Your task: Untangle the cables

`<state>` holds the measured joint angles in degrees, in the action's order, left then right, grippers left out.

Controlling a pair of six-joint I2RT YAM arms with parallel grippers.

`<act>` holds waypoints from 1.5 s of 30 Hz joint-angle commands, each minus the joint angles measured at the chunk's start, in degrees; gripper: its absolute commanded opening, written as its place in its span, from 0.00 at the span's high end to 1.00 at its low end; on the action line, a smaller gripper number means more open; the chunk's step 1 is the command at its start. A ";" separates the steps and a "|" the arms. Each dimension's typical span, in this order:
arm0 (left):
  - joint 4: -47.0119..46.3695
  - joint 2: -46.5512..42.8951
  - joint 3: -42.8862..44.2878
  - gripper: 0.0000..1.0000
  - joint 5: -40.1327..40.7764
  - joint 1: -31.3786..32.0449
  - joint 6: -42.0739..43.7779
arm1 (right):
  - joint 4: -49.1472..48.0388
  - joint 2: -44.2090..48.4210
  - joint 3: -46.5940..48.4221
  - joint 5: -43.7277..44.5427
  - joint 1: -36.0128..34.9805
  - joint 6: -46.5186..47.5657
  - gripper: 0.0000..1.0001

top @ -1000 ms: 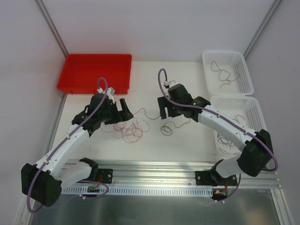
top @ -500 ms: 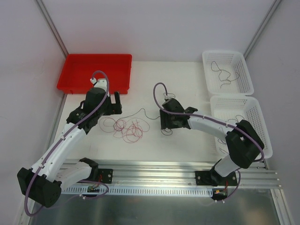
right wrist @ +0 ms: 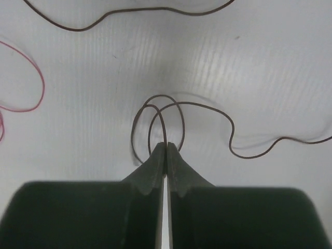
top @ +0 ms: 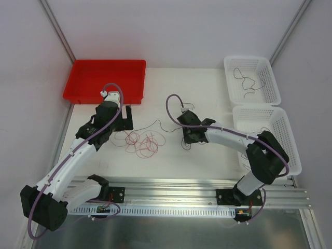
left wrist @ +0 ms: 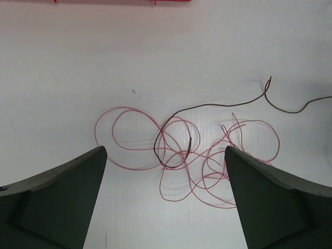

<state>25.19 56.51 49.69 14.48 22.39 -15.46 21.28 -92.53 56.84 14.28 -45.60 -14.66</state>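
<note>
The red tray (top: 104, 80) lies beyond the left gripper (left wrist: 166, 155), a little to its left side. This gripper is above the table (top: 207, 93) with its fingers wide apart, and nothing is between them. Directly ahead of it lies the pink tangle (left wrist: 207, 166), made of several thin loops. One dark cable (left wrist: 218, 105) is hooked into the tangle and runs away to the gripper's right. The right gripper (right wrist: 166, 145) is low at the table, its fingers pressed together on the small dark coil (right wrist: 162, 97). The tail of the coil curves off to its right. Further right of this gripper stand a far white basket (top: 251, 58) and a near white basket (top: 290, 135), both with thin dark wires inside.
</note>
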 commanded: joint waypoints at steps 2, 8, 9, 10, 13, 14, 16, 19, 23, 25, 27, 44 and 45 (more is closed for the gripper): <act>-1.64 -0.26 -0.12 0.01 0.72 -0.60 1.23 | 11.58 11.13 8.71 8.56 -0.80 7.26 0.99; -1.55 -0.17 -0.38 0.01 0.20 -0.68 1.14 | 24.06 18.78 24.09 15.07 0.95 16.91 0.99; -1.63 -0.09 -0.39 0.01 0.11 -0.60 1.05 | 25.55 19.31 25.94 15.59 2.09 18.33 0.99; -1.55 -0.17 -0.30 0.01 -0.06 -0.68 1.05 | 26.09 19.84 29.87 15.95 2.97 19.30 0.99; -1.55 -0.26 -0.39 0.01 -0.07 -0.68 1.05 | 24.52 21.86 33.94 16.65 7.27 23.87 0.99; -1.55 -0.35 -0.47 0.01 -0.07 -0.68 1.05 | 22.25 22.39 35.26 16.83 8.68 25.80 0.99; -1.55 -0.35 -0.47 0.01 -0.15 -0.68 1.05 | 19.78 22.48 36.49 15.35 14.03 26.52 0.99; -1.55 -0.35 -0.65 0.01 -0.15 -0.68 0.96 | 14.16 21.17 38.08 11.05 22.12 26.52 0.99; -1.55 0.09 -0.82 0.01 -0.07 -0.60 1.14 | 6.34 16.43 39.75 5.33 32.14 24.68 0.99; -1.55 0.18 -0.82 0.01 -0.07 -0.68 1.22 | 4.22 12.58 41.24 2.87 36.98 24.24 0.99; -1.55 0.62 -0.82 0.01 -0.07 -0.60 1.14 | 1.33 9.67 42.38 1.81 40.48 23.97 0.99; -1.46 7.03 0.14 0.01 -4.99 -0.68 1.23 | 1.84 -13.91 57.00 -8.56 47.55 18.70 0.18; -1.55 7.12 0.14 0.01 -5.25 -0.68 1.23 | 1.49 -12.69 52.63 -9.61 47.02 18.61 0.18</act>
<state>24.67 63.31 48.99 11.70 22.39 -15.35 23.49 -110.02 113.23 10.24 2.96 6.15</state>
